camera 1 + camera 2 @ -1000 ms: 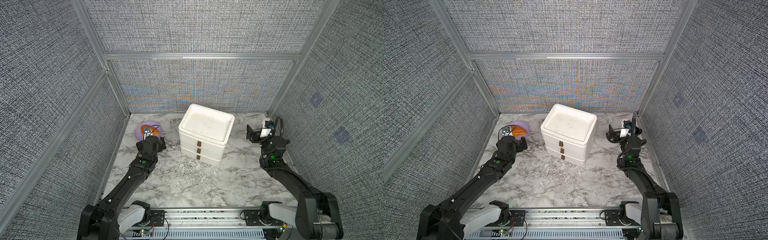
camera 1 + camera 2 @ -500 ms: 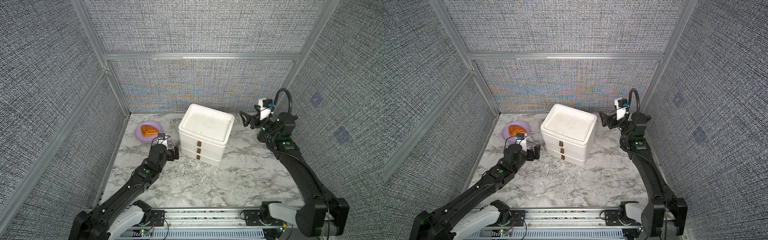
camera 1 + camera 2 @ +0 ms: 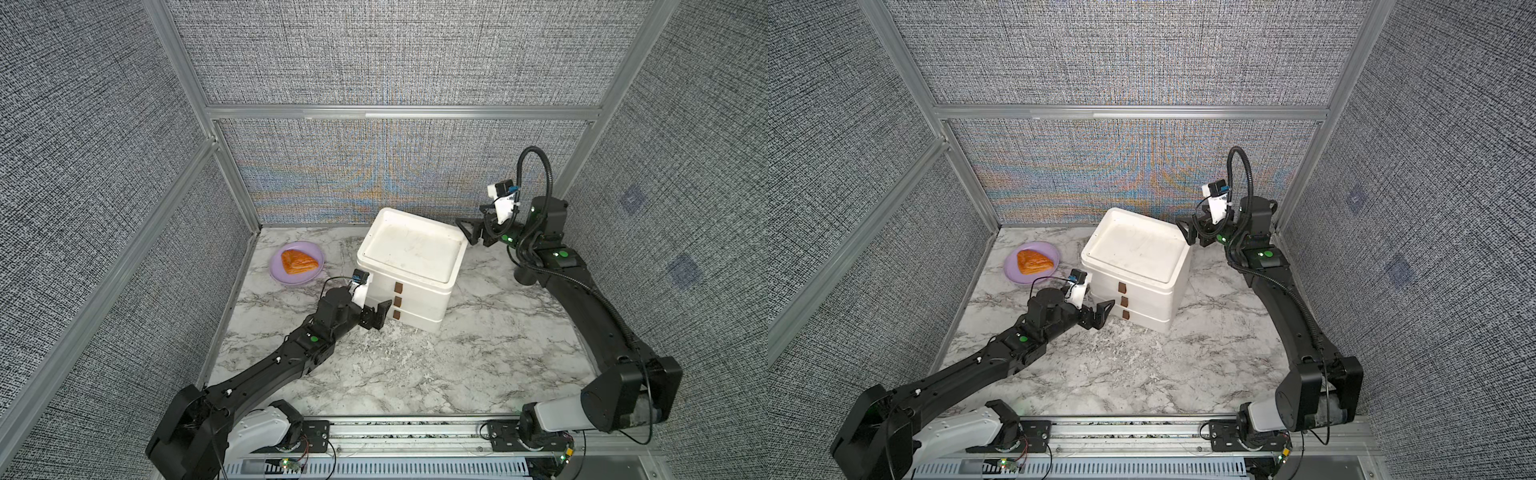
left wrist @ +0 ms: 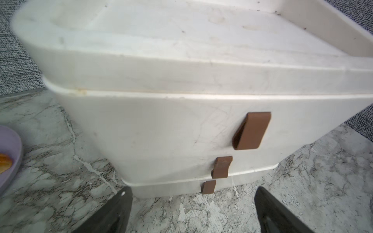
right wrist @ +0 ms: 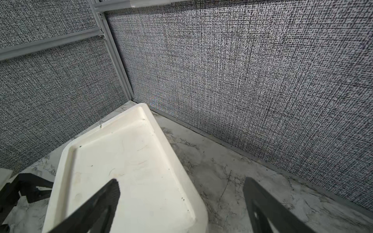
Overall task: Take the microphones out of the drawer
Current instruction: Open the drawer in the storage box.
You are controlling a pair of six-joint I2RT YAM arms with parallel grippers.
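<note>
You cannot see the microphone. All three drawers (image 4: 171,131) of the white chest of drawers (image 3: 411,253) are pushed shut, so whatever is inside is hidden. The chest stands on the marble tabletop (image 3: 415,374) near the middle of the back edge, with its front turned a little toward the front left corner. Each drawer front carries a small brown handle (image 4: 252,131), and the three handles sit one under another.

Your left arm (image 3: 291,357) lies low across the tabletop and reaches to the front of the chest. The left jaws are spread wide and hold nothing. In the left wrist view the lowest handle (image 4: 209,187) sits just beyond the gap between the two fingers (image 4: 119,203), which are not touching it.

Your right arm (image 3: 582,301) is raised at the back right top corner of the chest. The right jaws are also wide apart and empty. One finger (image 5: 109,193) is over the chest's flat, scuffed top and the other is past its edge, above bare tabletop. You cannot tell whether either finger touches the chest.

A purple plate (image 3: 276,272) with a golden pastry (image 3: 300,262) on it sits near the back left corner, clear of the chest and of both arms. Grey woven walls (image 3: 374,62) close in the tabletop on three sides.
</note>
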